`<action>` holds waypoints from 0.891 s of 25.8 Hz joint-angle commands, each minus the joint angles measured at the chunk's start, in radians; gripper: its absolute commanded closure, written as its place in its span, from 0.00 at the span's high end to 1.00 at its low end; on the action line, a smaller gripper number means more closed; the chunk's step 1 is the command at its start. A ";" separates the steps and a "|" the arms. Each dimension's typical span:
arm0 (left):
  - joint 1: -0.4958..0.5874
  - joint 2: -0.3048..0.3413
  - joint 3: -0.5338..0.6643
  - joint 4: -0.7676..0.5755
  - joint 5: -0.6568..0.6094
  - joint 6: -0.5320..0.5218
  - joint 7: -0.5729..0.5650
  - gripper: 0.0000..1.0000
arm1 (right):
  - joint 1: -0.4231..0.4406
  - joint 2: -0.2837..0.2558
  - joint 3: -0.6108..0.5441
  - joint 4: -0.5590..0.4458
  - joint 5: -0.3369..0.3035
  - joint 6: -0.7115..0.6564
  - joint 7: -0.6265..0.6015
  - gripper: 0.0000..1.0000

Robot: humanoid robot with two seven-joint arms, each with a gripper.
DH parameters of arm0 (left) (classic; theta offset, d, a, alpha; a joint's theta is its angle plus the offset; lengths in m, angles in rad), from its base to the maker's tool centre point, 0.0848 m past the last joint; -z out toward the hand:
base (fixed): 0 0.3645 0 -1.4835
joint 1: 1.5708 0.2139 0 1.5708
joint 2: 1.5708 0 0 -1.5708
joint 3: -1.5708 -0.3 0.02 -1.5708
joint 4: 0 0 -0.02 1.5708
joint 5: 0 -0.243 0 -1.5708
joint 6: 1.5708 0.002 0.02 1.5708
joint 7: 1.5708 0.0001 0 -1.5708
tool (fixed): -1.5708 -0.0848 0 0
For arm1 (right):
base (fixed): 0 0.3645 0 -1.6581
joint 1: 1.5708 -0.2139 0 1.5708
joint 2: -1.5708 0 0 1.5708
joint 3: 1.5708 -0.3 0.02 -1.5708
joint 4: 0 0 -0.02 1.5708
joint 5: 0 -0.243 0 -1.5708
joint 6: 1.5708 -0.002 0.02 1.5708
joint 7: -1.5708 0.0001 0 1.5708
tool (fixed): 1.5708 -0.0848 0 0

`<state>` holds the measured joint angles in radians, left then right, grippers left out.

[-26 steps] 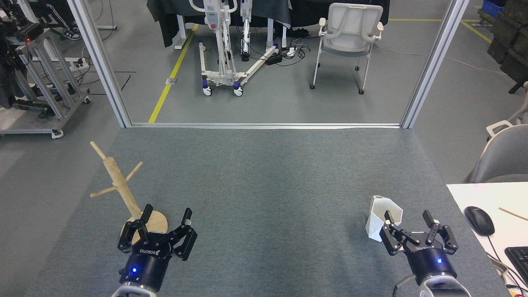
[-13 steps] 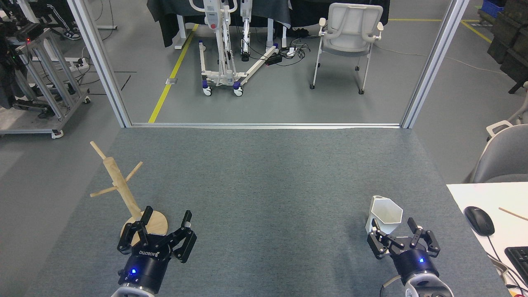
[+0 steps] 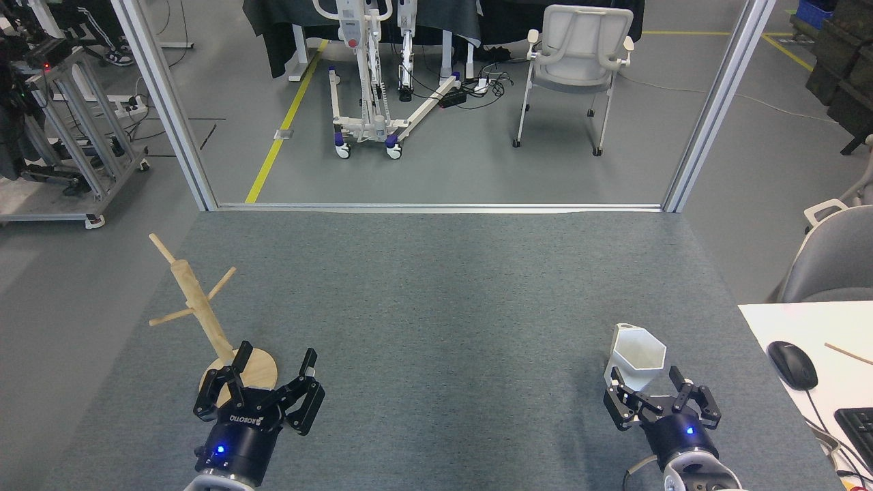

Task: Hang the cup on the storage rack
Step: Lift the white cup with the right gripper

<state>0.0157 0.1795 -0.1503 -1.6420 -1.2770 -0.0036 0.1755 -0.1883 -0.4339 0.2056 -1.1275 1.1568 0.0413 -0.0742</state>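
Head view: white faceted cup point(image 3: 637, 359) stands upright on grey mat, right gripper point(image 3: 646, 379) spread just beside its near wall, left gripper point(image 3: 271, 360) spread at wooden mug tree point(image 3: 204, 317) base; risk: off-centre closure nudges or tips cup.

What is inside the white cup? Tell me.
The cup stands upright with its mouth open; only bare white inner walls show. Its bottom is out of sight behind the near rim and the right gripper.

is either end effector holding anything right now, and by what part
Nothing is held. The right end effector is open just short of the cup, on its near side; the left end effector is open by the storage rack.
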 commanded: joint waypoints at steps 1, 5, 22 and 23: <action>0.000 0.000 0.000 0.001 0.001 0.001 0.001 0.99 | -0.036 0.009 0.008 0.051 0.000 -0.003 0.001 0.99; 0.001 -0.002 0.000 -0.001 -0.001 0.001 0.001 0.99 | -0.092 0.018 0.043 0.106 -0.002 -0.011 0.001 0.99; 0.001 -0.002 0.000 0.007 0.001 0.001 0.001 0.99 | -0.157 0.021 0.057 0.170 -0.003 -0.006 0.001 0.99; 0.001 -0.002 0.000 0.007 0.001 0.002 0.001 0.99 | -0.157 0.021 0.057 0.170 -0.003 -0.004 0.001 0.99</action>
<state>0.0178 0.1779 -0.1503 -1.6366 -1.2763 -0.0028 0.1767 -0.3413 -0.4104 0.2634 -0.9579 1.1539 0.0323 -0.0702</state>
